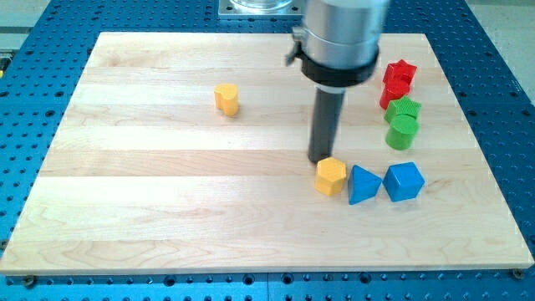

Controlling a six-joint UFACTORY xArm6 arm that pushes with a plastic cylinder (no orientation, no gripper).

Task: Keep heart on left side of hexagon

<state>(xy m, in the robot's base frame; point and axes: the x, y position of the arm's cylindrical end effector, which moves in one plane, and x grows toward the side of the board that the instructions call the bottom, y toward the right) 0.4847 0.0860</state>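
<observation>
Resting just above the yellow hexagon (331,176), my tip (321,159) sits at that block's upper left edge, touching or very nearly so; contact cannot be confirmed. No jaws on this rig, only the rod, so nothing spreads or pinches.

Yellow heart (226,99): alone, toward the desk's top edge, left of centre, well apart from everything else. It already lies to the left of the hexagon, though much nearer the top edge.

Hexagon: right of centre, nearer the desk's bottom edge. Just beside it on the right, a blue triangular block (363,184), then a blue cube; the three make a close row, and the hexagon and triangle look near touching.

Near the right edge, a column: red star (399,75) with another red block (391,96) under it, green block (405,109), green cylinder (401,132).

Handling, judged: small, rigid, light blocks that should slide easily on the smooth wooden desk (167,217). No taking hold is possible; only pushing. A shove off the centre line would likely spin a block or let it slip off the rod. For the heart, press on a flat flank or into the notch, in line with its middle. Pushing the hexagon rightward would jam it against the blue triangle.
</observation>
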